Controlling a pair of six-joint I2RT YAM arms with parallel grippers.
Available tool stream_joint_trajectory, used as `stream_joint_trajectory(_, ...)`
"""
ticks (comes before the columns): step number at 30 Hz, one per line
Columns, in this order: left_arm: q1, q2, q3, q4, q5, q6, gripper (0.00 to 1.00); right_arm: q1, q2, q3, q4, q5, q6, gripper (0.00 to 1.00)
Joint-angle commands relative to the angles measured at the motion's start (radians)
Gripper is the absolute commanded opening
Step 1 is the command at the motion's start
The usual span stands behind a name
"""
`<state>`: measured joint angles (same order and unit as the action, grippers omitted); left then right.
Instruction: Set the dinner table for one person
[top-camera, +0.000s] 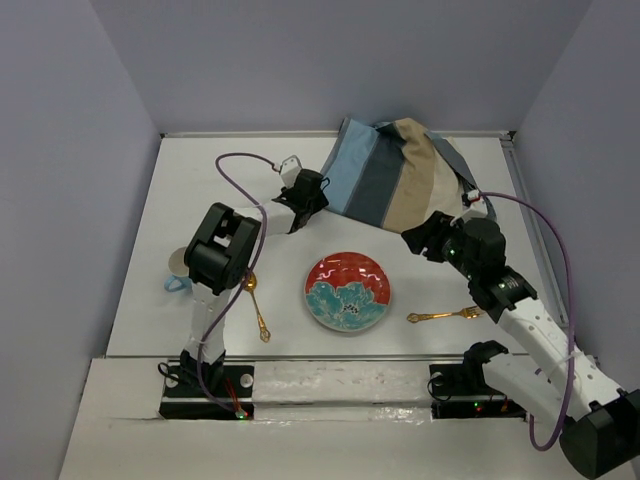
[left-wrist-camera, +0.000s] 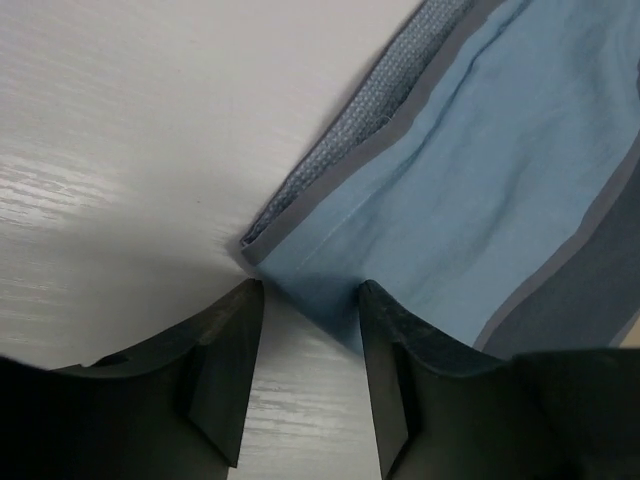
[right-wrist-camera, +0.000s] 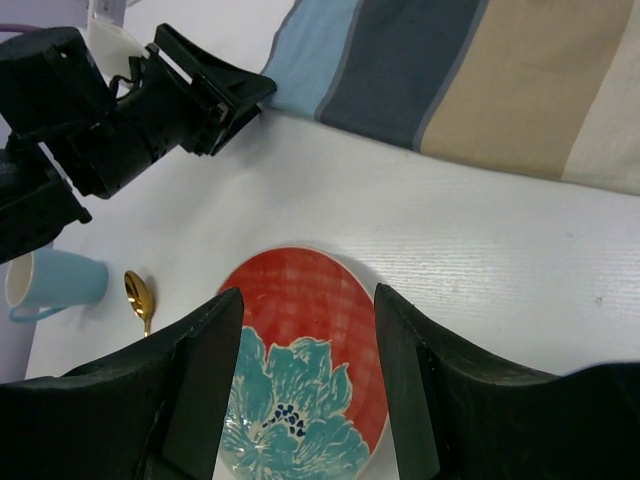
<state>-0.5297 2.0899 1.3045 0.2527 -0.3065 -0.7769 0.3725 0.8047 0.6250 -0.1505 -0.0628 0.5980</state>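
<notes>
The white dinner table (top-camera: 200, 180) carries a red plate with a teal flower (top-camera: 348, 291) at its middle. A gold spoon (top-camera: 258, 312) lies left of the plate and a gold fork (top-camera: 445, 316) lies right of it. A blue, grey and tan striped cloth mat (top-camera: 400, 175) lies rumpled at the back. My left gripper (top-camera: 298, 215) is open at the mat's near left corner; in the left wrist view the light blue corner (left-wrist-camera: 450, 200) reaches between its fingertips (left-wrist-camera: 310, 295). My right gripper (right-wrist-camera: 308, 300) is open and empty in the air behind and right of the plate (right-wrist-camera: 300, 390).
A light blue cup (top-camera: 178, 275) stands at the left, half hidden behind the left arm; it also shows in the right wrist view (right-wrist-camera: 55, 280) beside the spoon (right-wrist-camera: 140, 295). Grey walls close the table on three sides. Purple cables loop over both arms.
</notes>
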Motion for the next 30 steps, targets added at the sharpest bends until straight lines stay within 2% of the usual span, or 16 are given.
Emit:
stream_joint_trajectory(1, 0.011, 0.024, 0.039, -0.007, -0.075, -0.038, 0.5, 0.002, 0.013, 0.004, 0.009, -0.012, -0.02, 0.61)
stream_joint_trajectory(3, 0.014, 0.027, 0.024, 0.013, -0.085, -0.048, 0.42, 0.002, 0.022, 0.007, 0.009, -0.002, -0.015, 0.61)
stream_joint_trajectory(4, 0.017, 0.022, 0.016, 0.025, -0.088, -0.05, 0.33, 0.002, 0.024, 0.008, 0.011, 0.001, -0.017, 0.61)
stream_joint_trajectory(9, 0.037, 0.01, -0.001, 0.098, -0.094, -0.038, 0.14, 0.002, 0.027, 0.01, 0.009, 0.001, -0.021, 0.61)
stream_joint_trajectory(10, 0.046, 0.007, 0.001, 0.099, -0.083, -0.013, 0.01, 0.002, 0.027, 0.01, 0.008, 0.006, -0.023, 0.61)
stream_joint_trajectory(13, 0.062, -0.023, -0.037, 0.12, -0.088, 0.033, 0.0, 0.002, 0.036, -0.001, -0.01, 0.029, -0.021, 0.63)
stream_joint_trajectory(16, 0.065, -0.192, -0.187, 0.203, -0.138, 0.08, 0.0, 0.002, 0.07, -0.001, -0.064, 0.092, -0.012, 0.68)
stream_joint_trajectory(17, 0.065, -0.233, -0.236, 0.247, -0.149, 0.083, 0.0, -0.007, 0.098, -0.007, -0.07, 0.112, 0.006, 0.73)
stream_joint_trajectory(18, 0.065, -0.269, -0.326, 0.276, -0.155, 0.08, 0.0, -0.007, 0.115, -0.019, -0.073, 0.141, 0.014, 0.75)
stream_joint_trajectory(20, 0.066, -0.365, -0.414, 0.354, -0.141, 0.056, 0.0, -0.029, 0.178, -0.028, -0.07, 0.158, 0.049, 0.77)
stream_joint_trajectory(23, 0.066, -0.442, -0.565, 0.413, -0.108, 0.009, 0.0, -0.102, 0.259, -0.042, -0.064, 0.152, 0.083, 0.74)
stream_joint_trajectory(28, 0.065, -0.539, -0.678, 0.5, -0.102, -0.004, 0.0, -0.211, 0.387, -0.044, -0.029, 0.147, 0.086, 0.7)
stream_joint_trajectory(30, 0.066, -0.559, -0.717, 0.549, -0.089, -0.007, 0.0, -0.234, 0.445, -0.024, 0.0, 0.127, 0.086, 0.65)
